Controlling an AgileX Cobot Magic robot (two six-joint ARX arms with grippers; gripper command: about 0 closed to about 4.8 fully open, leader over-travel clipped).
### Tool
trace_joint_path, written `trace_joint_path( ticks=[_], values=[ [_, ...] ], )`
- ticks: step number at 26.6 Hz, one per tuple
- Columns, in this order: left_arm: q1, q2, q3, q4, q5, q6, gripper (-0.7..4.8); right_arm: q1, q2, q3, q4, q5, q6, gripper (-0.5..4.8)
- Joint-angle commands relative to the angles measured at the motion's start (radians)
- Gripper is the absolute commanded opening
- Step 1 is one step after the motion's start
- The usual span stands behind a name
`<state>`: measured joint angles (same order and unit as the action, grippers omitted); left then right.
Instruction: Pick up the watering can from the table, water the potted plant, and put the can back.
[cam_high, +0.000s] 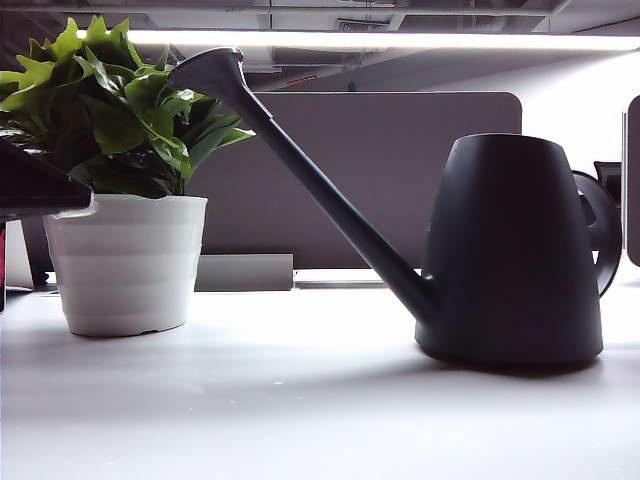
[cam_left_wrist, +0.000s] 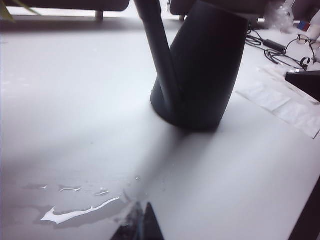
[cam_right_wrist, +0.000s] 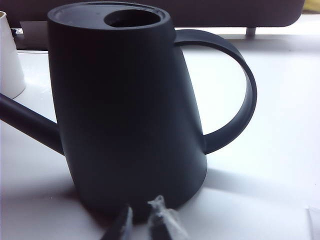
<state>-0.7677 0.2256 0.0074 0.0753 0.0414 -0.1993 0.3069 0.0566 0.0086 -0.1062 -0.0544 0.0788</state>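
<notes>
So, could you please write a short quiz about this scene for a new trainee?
1. True or false: the matte dark grey watering can lies tipped on the smooth white tabletop.
2. What does the can's long spout point toward? A) the bushy green plant in the white ribbed pot B) the grey partition
3. Which gripper, the left gripper or the right gripper, sees the loop handle?

Key: 1. False, it stands upright. 2. A. 3. The right gripper; neither holds the can.
</notes>
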Motion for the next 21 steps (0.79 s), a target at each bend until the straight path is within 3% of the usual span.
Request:
trace_joint_path(
  ticks=[1,4,6,9,12,14,17,21],
  values=[
    [0.001,0.000,0.001,0.008,0.004,0.005,-0.05,0.001,0.001,-0.005,0.013,-0.004,0.002,0.36],
    [0.003,-0.008,0.001,0.005,0.004,0.005,-0.05,0.000,0.001,-0.005,0.013,-0.004,0.002,0.36],
    [0.054,-0.071,0.002,-0.017,0.023,0.005,-0.05,0.001,0.000,-0.005,0.013,-0.004,0.002,0.36],
    [0.274,-0.127,0.002,-0.018,0.130,0.005,-0.05,-0.034,-0.038,-0.005,-0.001,-0.002,0.000,0.36],
    [0.515,-0.187,0.001,-0.016,0.126,0.005,-0.05,-0.145,-0.055,-0.005,0.006,-0.006,0.000,0.36],
    [0.623,-0.221,0.001,-0.018,0.108,0.005,-0.05,-0.221,-0.055,-0.005,0.006,-0.008,0.000,0.36],
    [0.712,-0.222,0.001,-0.010,0.108,0.005,-0.05,-0.301,-0.055,-0.005,0.006,0.019,0.000,0.36],
    [0.716,-0.222,0.001,-0.011,0.093,0.005,-0.05,-0.357,-0.055,-0.005,0.006,0.019,0.000,0.36]
  ],
)
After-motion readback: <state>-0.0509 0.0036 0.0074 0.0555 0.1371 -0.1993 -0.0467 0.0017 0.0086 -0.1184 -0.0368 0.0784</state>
